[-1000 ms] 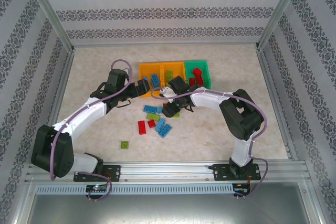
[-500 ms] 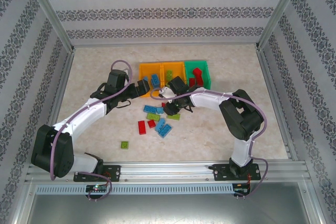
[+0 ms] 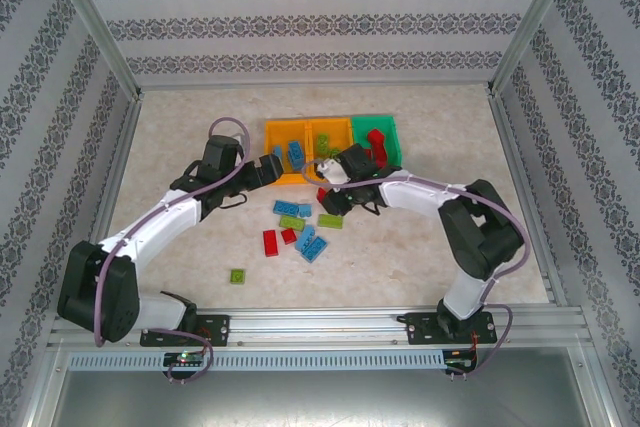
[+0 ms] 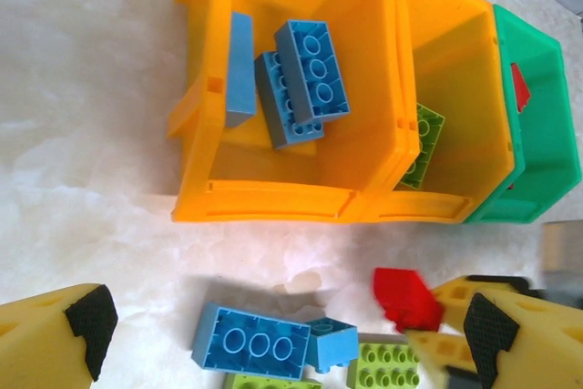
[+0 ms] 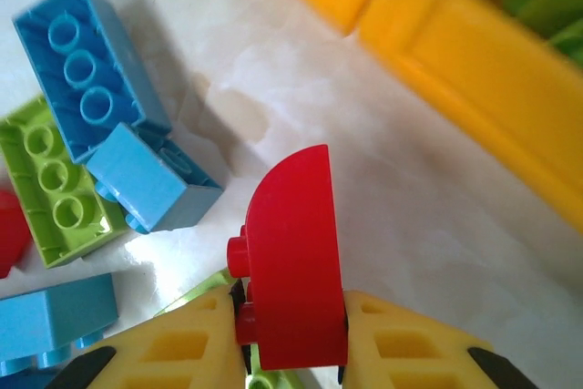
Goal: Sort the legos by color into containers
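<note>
Nearest my bases, a lone lime green studded plastic brick (image 3: pixel 238 275) lies by itself on the pale marbled table (image 3: pixel 180 127). Further in sits the loose heap of legos waiting to be sorted: a red rectangular brick (image 3: pixel 270 242), a blue studded brick (image 3: pixel 310 244) and more lime pieces around them.

Just beyond the heap, my right gripper (image 5: pixel 291 353) is clamped tight on a small red plastic brick with a curved top (image 5: pixel 296 243). It appears lifted off the table, just in front of the bins. My yellow fingers (image 5: pixel 173 353) pinch its studded face and underside low down, so most of the brick stands proud above them.

I judge it light, hard and stiff, and in no danger of breaking. The plastic is smooth, though, and with so short a bite it could pivot or slide. The flat parallel sides would be a better place to hold it than the rounded face or the stud.

My left gripper (image 4: pixel 287 334) hangs spread as wide as it goes and holds nothing, just in front of the left bin.

Farthest are the three joined containers. The left orange plastic bin (image 4: pixel 196 134) has blue bricks (image 4: pixel 311 70) in it. The middle orange bin (image 4: pixel 455 134) has a lime brick (image 4: pixel 424 143). The green bin (image 4: pixel 547 161) on the right has red pieces (image 4: pixel 519 87), so I take it my brick belongs there, farther off and to the right.
</note>
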